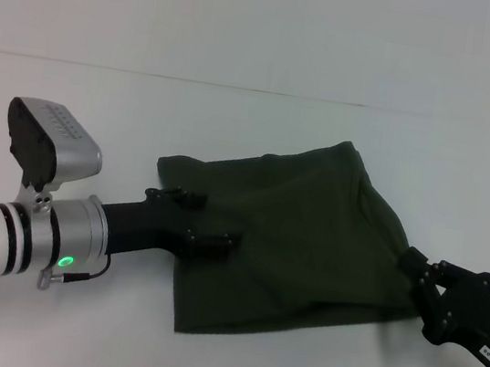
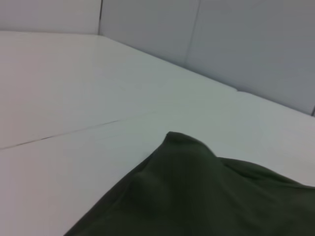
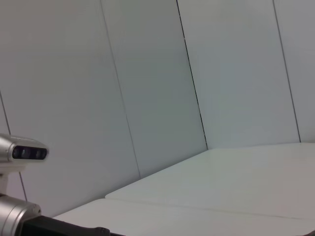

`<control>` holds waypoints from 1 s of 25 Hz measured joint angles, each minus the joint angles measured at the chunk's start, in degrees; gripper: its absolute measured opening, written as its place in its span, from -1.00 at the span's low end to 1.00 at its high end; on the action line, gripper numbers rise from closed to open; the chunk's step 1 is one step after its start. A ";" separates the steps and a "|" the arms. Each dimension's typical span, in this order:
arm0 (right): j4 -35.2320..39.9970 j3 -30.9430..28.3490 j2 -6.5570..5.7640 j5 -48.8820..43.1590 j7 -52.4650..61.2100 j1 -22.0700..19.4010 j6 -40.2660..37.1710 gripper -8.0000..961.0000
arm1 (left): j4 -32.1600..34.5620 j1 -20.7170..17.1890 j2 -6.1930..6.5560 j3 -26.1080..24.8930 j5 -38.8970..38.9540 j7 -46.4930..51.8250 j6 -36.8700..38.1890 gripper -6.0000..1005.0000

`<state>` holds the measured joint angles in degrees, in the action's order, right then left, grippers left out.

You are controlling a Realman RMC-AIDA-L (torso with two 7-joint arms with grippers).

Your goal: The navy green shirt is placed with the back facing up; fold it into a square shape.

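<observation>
Jaws of left gripper (image 1: 211, 225) look spread, reaching low over navy green shirt (image 1: 300, 247) folded mid-table (image 1: 235, 127) — right gripper (image 1: 420, 274) angled at shirt's right edge, its jaw state unclear.

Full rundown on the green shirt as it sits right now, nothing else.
The navy green shirt is plain dark olive cloth, soft and matte, with no print showing. It lies on the white table, already folded into a rough four-sided bundle, the far edge humped and creased rather than flat. The left gripper lies over its near-left part with dark fingers spread on the cloth; the right gripper meets its right edge. In the left wrist view one raised corner peaks above the table.
</observation>
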<state>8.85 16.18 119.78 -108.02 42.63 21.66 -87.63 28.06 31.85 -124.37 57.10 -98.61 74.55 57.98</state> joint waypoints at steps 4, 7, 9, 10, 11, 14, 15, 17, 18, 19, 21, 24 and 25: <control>0.28 -0.24 0.00 0.00 0.02 -0.25 -0.26 -0.88 | -0.28 0.15 -0.06 -0.52 0.14 -0.85 -1.26 0.79; 0.35 -0.27 0.00 0.00 0.03 -0.28 -0.31 -0.88 | -0.29 -0.13 -0.05 -0.69 0.59 -1.46 -2.22 0.74; 0.39 -0.27 0.00 0.00 0.04 -0.27 -0.33 -0.87 | -0.39 -0.40 0.04 -0.70 0.79 -1.66 -3.13 0.71; 0.41 -0.27 0.00 0.00 0.04 -0.24 -0.34 -0.87 | -0.54 -0.51 0.08 -0.69 0.81 -1.80 -3.46 0.70; 0.42 -0.27 0.00 0.00 0.05 -0.21 -0.35 -0.87 | -0.71 -0.59 0.09 -0.66 0.81 -1.95 -3.64 0.61; 0.45 -0.27 0.00 0.01 0.06 -0.03 -0.37 -0.86 | -1.53 -0.73 0.10 -0.41 0.82 -3.02 -4.07 0.35; 0.46 -0.27 0.00 0.00 0.07 -0.01 -0.37 -0.86 | -1.68 -0.75 0.09 -0.35 0.82 -3.19 -4.17 0.27; 0.47 -0.27 0.00 0.00 0.07 0.04 -0.37 -0.86 | -2.11 -0.77 0.04 -0.35 0.84 -3.39 -4.32 0.22; 0.47 -0.27 0.00 0.00 0.08 0.08 -0.37 -0.86 | -2.14 -0.79 0.02 -0.42 0.85 -3.39 -4.22 0.20; 0.47 -0.27 0.00 0.01 0.08 0.14 -0.37 -0.86 | -2.10 -0.82 0.02 -0.54 0.88 -3.35 -3.97 0.18; 0.47 -0.27 0.00 0.01 0.08 0.18 -0.37 -0.85 | -1.65 -1.06 0.05 -0.73 1.19 -3.17 -2.30 0.13; 0.46 -0.27 0.00 0.01 0.08 0.21 -0.38 -0.85 | -0.42 -2.08 0.17 -1.39 1.76 -3.21 1.43 0.13; 0.47 -0.27 0.00 0.01 0.08 0.21 -0.38 -0.85 | 0.61 -2.96 0.17 -1.81 2.00 -3.42 3.34 0.13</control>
<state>9.32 15.91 119.78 -108.01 42.71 21.88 -88.01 28.67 28.89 -124.20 55.30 -96.61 71.14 61.32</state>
